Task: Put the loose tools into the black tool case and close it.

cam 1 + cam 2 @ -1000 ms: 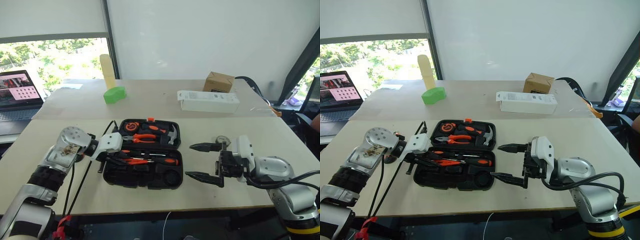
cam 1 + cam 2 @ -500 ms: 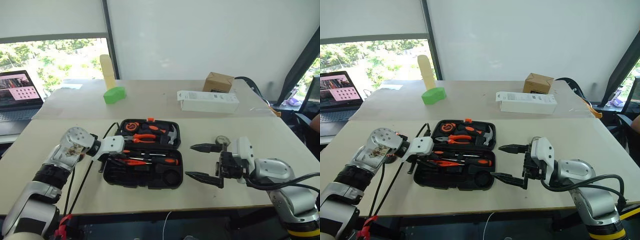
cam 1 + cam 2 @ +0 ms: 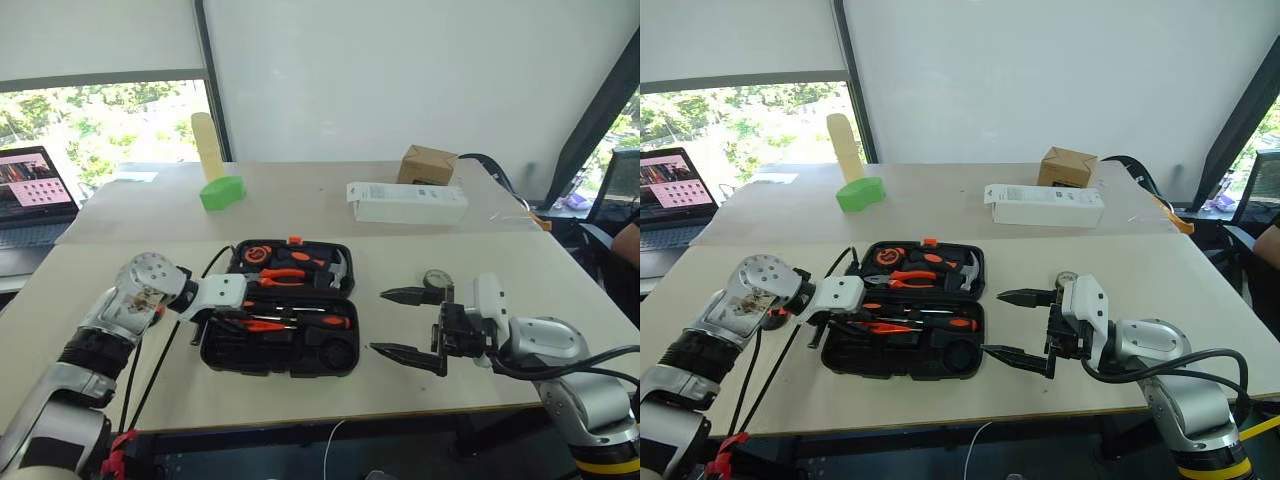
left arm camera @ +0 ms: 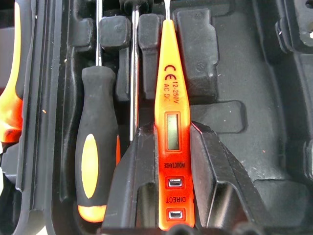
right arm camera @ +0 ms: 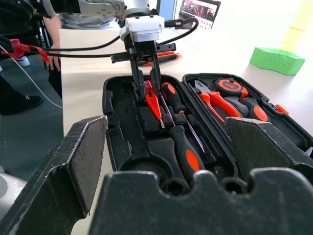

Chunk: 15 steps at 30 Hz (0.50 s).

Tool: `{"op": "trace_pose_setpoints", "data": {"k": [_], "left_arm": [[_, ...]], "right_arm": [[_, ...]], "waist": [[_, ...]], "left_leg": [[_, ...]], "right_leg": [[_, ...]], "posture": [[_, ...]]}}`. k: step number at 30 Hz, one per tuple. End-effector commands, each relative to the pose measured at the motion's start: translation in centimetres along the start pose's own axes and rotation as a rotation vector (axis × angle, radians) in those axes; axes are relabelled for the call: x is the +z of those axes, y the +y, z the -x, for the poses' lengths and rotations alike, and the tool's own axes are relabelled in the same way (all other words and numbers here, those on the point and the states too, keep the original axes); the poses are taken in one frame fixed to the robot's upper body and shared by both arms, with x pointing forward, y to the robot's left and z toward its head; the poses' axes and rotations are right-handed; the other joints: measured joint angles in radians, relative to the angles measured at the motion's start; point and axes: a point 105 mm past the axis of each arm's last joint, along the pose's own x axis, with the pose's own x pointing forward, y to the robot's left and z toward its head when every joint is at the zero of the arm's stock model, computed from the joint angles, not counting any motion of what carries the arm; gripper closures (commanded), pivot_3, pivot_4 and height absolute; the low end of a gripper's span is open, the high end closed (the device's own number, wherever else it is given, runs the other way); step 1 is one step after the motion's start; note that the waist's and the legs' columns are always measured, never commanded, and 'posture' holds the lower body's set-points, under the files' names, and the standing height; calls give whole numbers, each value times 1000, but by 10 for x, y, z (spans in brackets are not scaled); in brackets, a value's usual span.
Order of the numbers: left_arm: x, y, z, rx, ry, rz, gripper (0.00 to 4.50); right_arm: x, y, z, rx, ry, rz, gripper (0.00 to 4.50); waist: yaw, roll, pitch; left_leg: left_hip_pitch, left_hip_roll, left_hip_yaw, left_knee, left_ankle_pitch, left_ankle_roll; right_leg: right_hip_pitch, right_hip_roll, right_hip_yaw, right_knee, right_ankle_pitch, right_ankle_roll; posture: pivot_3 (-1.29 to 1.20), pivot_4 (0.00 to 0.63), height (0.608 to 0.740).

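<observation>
Left wrist view: left hand (image 4: 177, 161) clamps tester screwdriver (image 4: 168, 127), tip pointing straight away.

Daylight pours in from the window (image 3: 100, 120) at ten o'clock, where the greenery outside is washed pale, almost blown out. The white wall (image 3: 400, 80) behind is evenly lit, the table (image 3: 450, 250) bright with only soft, faint shadows under the black tool case (image 3: 285, 345). In the right wrist view the near fingers (image 5: 73, 161) loom dark and soft-edged, the far background pale and hazy. The left wrist view is sharp, colours saturated, with dull sheen on the black plastic.
</observation>
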Motion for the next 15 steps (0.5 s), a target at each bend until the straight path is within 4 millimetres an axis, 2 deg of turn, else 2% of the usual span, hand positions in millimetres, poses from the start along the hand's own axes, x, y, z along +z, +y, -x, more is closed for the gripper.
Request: {"op": "trace_pose_setpoints", "data": {"k": [1, 9, 13, 15], "left_arm": [[-7, -3, 8, 2, 49, 4, 4048], [-21, -12, 6, -16, 99, 27, 4048], [-23, -19, 1, -53, 84, 87, 4048], [-26, -16, 2, -10, 104, 93, 3049]], "right_arm": [[8, -1, 4, -8, -18, 44, 0], [5, 0, 4, -6, -12, 39, 0], [5, 0, 4, -4, -10, 38, 0], [5, 1, 4, -4, -11, 36, 0]], "waist": [[1, 0, 0], [0, 0, 0], [-2, 0, 0], [-3, 0, 0]], "left_leg": [[0, 0, 0, 0, 0, 0], [0, 0, 0, 0, 0, 0], [1, 0, 1, 0, 0, 0], [1, 0, 1, 0, 0, 0]], "right_leg": [[0, 0, 0, 0, 0, 0], [0, 0, 0, 1, 0, 0], [0, 0, 1, 1, 0, 0], [0, 1, 2, 1, 0, 0]], "posture": [[0, 150, 740], [0, 150, 740], [0, 150, 740], [0, 150, 740]]}}
